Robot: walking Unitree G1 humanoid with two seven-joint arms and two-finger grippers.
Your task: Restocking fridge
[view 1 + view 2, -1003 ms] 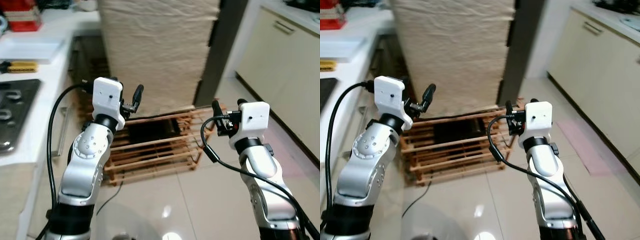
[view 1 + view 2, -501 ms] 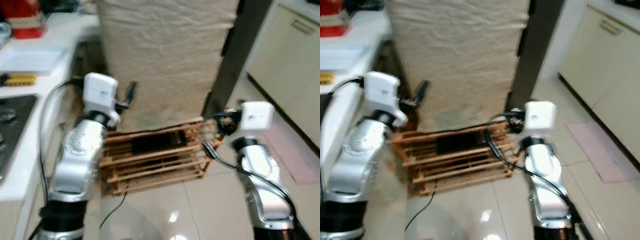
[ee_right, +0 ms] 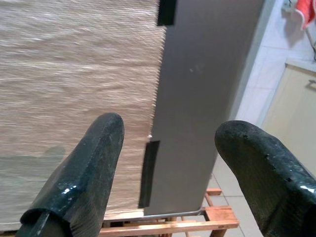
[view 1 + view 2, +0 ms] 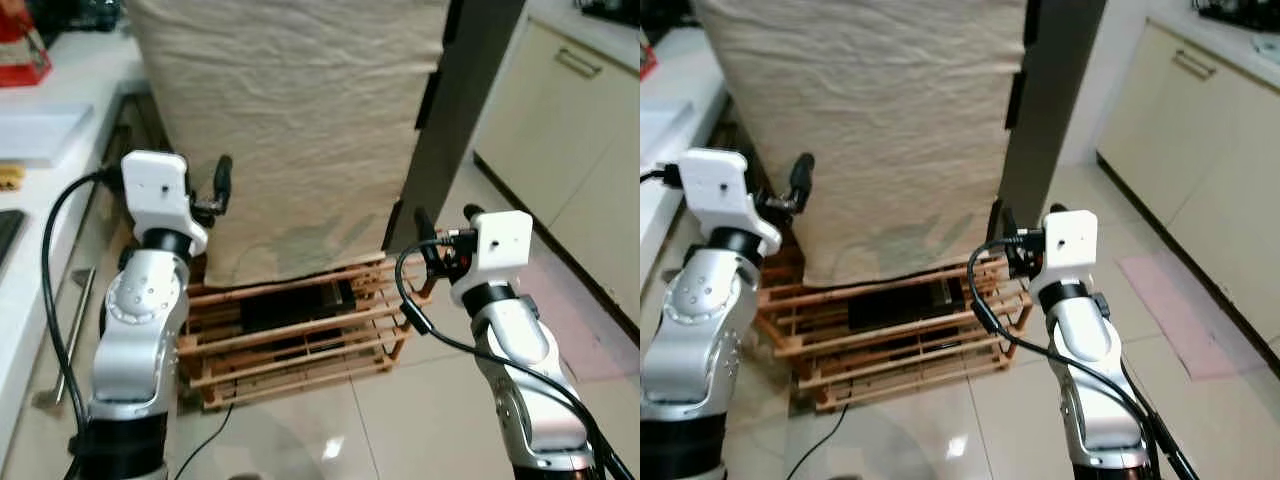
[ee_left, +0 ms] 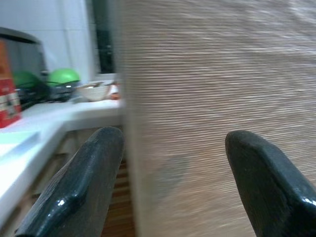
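A tall fridge draped in a beige cloth [image 4: 300, 120] stands on a wooden pallet [image 4: 300, 330], with its dark grey side [image 4: 465, 110] showing on the right. My left gripper [image 4: 220, 180] is raised in front of the cloth's left part, open and empty; the left wrist view has the cloth's edge [image 5: 197, 98] close ahead between the fingers. My right gripper [image 4: 445, 215] is held up near the fridge's lower right corner, open and empty. The right wrist view looks at the grey side [image 3: 207, 89] next to the cloth.
A white counter [image 4: 40, 150] runs along the left with a red box [image 4: 20, 50] at the back. Cream cabinets [image 4: 580, 130] line the right wall. A pink mat [image 4: 580, 330] lies on the glossy tiled floor, and a black cable [image 4: 215, 430] trails from the pallet.
The whole picture has shifted: the camera has come closer to the fridge and the stove has mostly slipped out of view. Both arms keep the same raised pose, fingers still apart.
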